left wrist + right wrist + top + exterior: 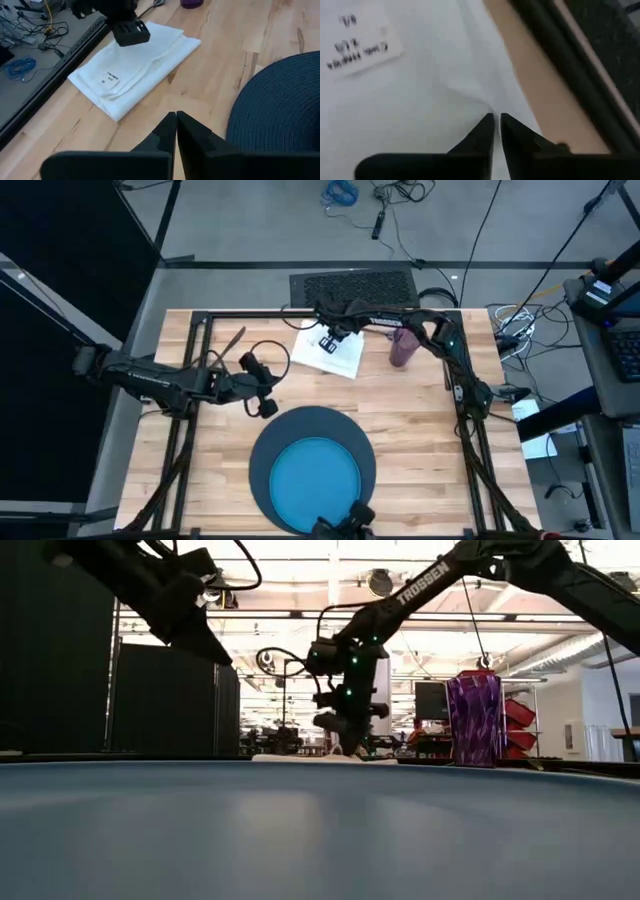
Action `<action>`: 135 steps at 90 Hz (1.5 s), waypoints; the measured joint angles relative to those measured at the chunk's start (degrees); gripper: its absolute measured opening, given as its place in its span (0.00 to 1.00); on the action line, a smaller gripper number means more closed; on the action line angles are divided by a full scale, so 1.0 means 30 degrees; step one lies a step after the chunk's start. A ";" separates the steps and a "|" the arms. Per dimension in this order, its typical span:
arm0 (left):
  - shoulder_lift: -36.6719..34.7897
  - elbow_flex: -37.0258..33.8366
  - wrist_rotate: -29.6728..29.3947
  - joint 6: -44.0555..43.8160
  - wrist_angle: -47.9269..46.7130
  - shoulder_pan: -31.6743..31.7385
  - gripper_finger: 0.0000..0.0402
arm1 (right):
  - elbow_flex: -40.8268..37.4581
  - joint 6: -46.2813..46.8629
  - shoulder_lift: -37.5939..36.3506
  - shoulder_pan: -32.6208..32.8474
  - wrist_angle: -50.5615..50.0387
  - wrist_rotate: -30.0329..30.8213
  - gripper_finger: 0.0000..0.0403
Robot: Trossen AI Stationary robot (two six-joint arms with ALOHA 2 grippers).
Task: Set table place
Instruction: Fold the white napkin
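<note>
I'm lowering the right hand (330, 340), clenched, onto the napkin (336, 353) to grab it; left hand (266, 408) is waiting clenched.

The plate (315, 477) lies on the mat (268, 448) at the near middle of the bench (420, 420). The napkin (345, 358) lies beyond them toward the far edge, with the cup (403, 347) just to its right.
</note>
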 joint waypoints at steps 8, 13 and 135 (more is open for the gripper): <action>0.0000 0.0000 0.0000 0.0000 0.0007 0.0000 0.00 | -0.0007 -0.0113 0.0000 0.0039 0.0035 -0.0069 0.14; 0.0000 0.0000 0.0000 0.0000 0.0000 0.0000 0.00 | -0.0007 -0.0248 0.0000 0.0046 0.0103 -0.0107 0.17; 0.0000 0.0000 0.0000 0.0015 0.0000 0.0015 0.00 | 0.1446 -0.3174 0.0000 0.4115 -0.1347 -0.0163 0.51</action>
